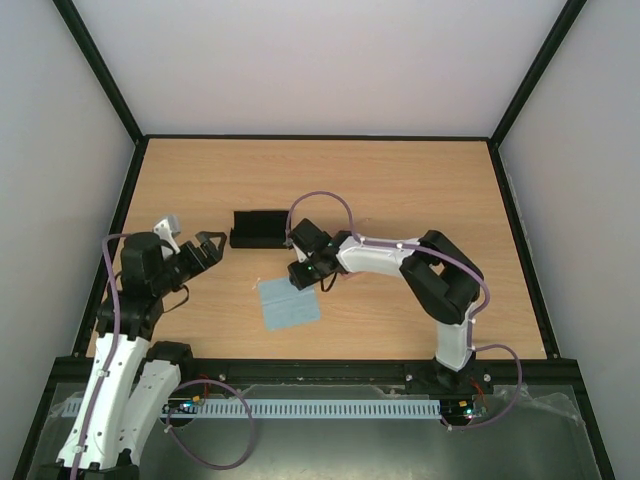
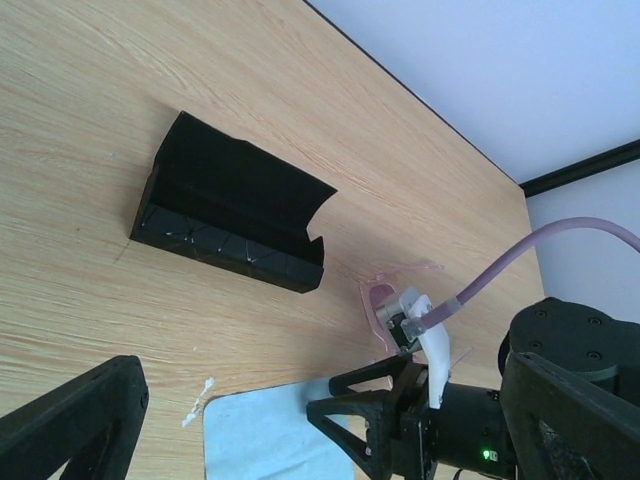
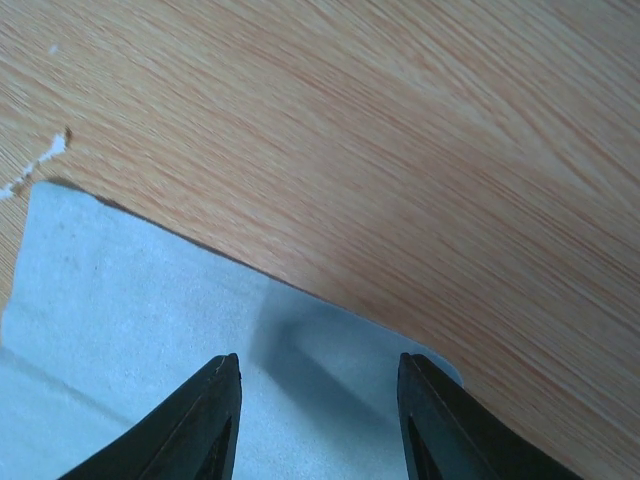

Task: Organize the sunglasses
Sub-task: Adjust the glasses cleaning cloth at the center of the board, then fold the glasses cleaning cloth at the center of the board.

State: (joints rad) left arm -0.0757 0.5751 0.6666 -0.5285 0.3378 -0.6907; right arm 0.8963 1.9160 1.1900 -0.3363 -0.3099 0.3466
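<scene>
Left wrist alone shows sunglasses [image 2: 377, 303] by right arm [image 2: 560, 390]; left fingers [image 2: 70, 420], right fingers [image 3: 215, 420] apart, empty.

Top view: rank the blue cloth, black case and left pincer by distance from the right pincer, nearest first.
1. Light blue cloth: right under the open right pincer, toward the near edge.
2. Black case: farther back on the table and a little to the left.
3. Left pincer: on the left side of the table, further left than the case.
</scene>
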